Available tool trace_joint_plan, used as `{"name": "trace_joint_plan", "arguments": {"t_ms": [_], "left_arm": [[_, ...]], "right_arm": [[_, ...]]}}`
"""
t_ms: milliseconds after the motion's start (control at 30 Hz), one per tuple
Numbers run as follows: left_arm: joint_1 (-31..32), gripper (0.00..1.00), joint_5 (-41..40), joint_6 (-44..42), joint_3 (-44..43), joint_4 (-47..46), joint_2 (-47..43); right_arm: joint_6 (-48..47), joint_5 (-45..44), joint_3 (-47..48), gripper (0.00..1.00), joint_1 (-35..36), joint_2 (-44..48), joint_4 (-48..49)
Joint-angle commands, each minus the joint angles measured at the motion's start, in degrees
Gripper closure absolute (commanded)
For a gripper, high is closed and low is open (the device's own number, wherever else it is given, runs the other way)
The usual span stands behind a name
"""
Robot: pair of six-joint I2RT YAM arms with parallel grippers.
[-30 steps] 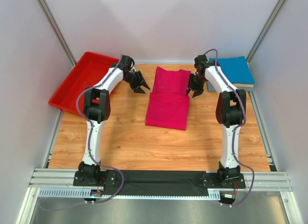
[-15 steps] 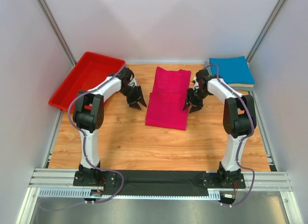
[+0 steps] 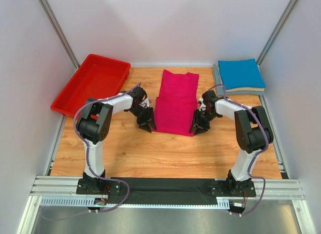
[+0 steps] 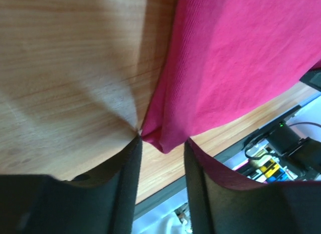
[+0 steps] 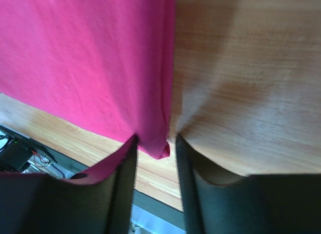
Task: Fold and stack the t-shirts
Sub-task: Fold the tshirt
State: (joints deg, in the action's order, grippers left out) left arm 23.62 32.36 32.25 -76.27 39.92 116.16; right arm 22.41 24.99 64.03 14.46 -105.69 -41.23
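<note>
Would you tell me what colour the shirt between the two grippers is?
The shirt is plain magenta-pink, best seen in the top external view.

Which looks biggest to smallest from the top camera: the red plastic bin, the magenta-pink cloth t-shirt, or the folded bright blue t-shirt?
1. Red plastic bin and magenta-pink cloth t-shirt: they cover about the same area, too close to rank.
2. Folded bright blue t-shirt: clearly smallest.
</note>
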Motion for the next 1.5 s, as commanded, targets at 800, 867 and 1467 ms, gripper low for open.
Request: {"name": "trace_joint_plan", "arguments": {"t_ms": [800,867,1467], "left_arm": [[0.4,1.0,-7.5,1.5,5.2,2.3,-7.3],[0.6,1.0,-7.8,2.6,5.7,3.2,-7.9],[2.4,1.0,-8.7,2.8,6.7,6.3,-6.0]], "right_arm": [[5.2,0.0,-20.9,0.86,0.3,13.3,22.6],[5.8,1.3,-21.1,0.7,0.2,14.2,23.1],[9.4,7.4,-19.7,0.67,0.8,14.5,26.9]]}}
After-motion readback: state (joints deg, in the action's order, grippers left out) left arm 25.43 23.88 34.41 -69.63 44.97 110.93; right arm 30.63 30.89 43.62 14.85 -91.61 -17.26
